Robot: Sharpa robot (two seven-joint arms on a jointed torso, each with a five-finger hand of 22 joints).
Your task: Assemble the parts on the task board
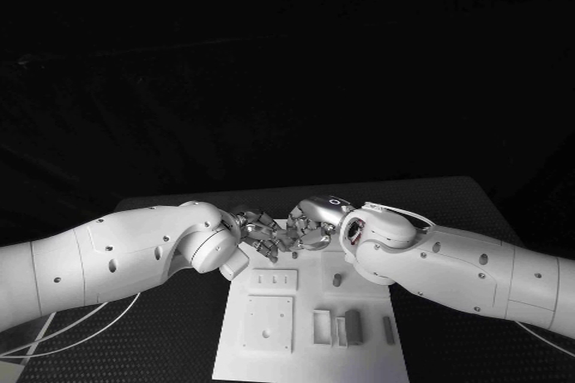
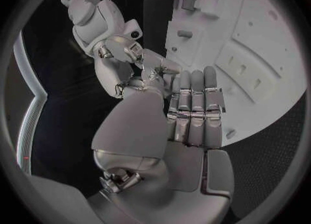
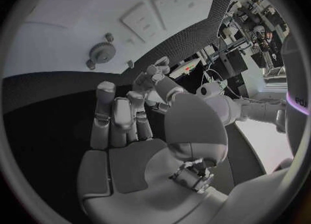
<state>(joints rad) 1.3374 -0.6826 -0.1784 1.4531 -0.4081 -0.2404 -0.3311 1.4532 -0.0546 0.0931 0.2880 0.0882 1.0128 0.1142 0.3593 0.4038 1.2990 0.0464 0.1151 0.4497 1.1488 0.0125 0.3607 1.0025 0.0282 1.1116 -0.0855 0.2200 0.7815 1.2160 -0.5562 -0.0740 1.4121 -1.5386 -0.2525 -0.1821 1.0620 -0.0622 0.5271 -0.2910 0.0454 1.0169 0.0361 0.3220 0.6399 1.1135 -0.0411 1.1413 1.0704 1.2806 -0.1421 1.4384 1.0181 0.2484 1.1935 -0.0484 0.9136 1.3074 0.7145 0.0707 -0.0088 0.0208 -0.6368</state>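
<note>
At the far edge of the white board the left hand meets the right hand, fingertips touching; whether either grasps anything I cannot tell. Grey parts stand on the board nearer the robot.

A flat white plastic task board is lying at the lower centre of the head view, carrying small grey block parts. A black, finely textured table is showing around it. Two silver metal hands are gleaming at centre, on glossy white arms.
</note>
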